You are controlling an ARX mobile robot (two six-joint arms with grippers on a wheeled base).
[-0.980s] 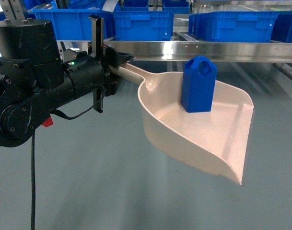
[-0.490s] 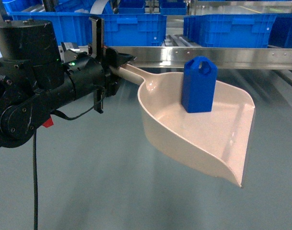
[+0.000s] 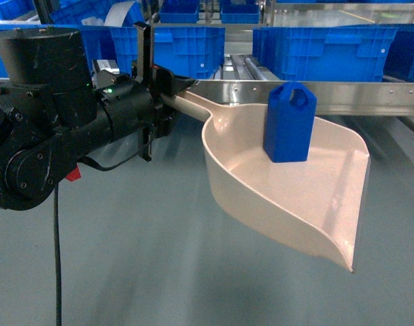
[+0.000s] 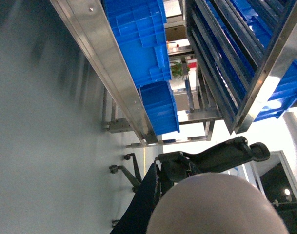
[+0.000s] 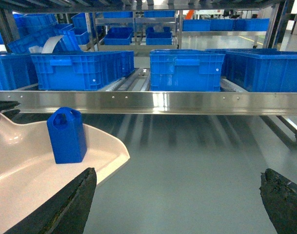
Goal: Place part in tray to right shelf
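On the left, the left gripper (image 3: 167,92) had its jaws pinched on the dustpan tray's (image 3: 308,204) handle, carrying it level above the floor. Upright on the pan stood the blue part (image 3: 289,122), near the back wall. Beyond ran the right shelf (image 3: 370,95), crates behind its rail. The right gripper (image 5: 177,195) hung with jaws spread, empty. Carry step underway, I reckoned; next, driving the pan closer to the shelf.

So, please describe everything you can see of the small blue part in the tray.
The part is a bright blue block, plastic by its look, tall and boxy, with a peaked top and a holed tab. It stands upright on the floor of the beige tray, near its back wall. Neither gripper touches it; the left gripper holds only the tray's handle.
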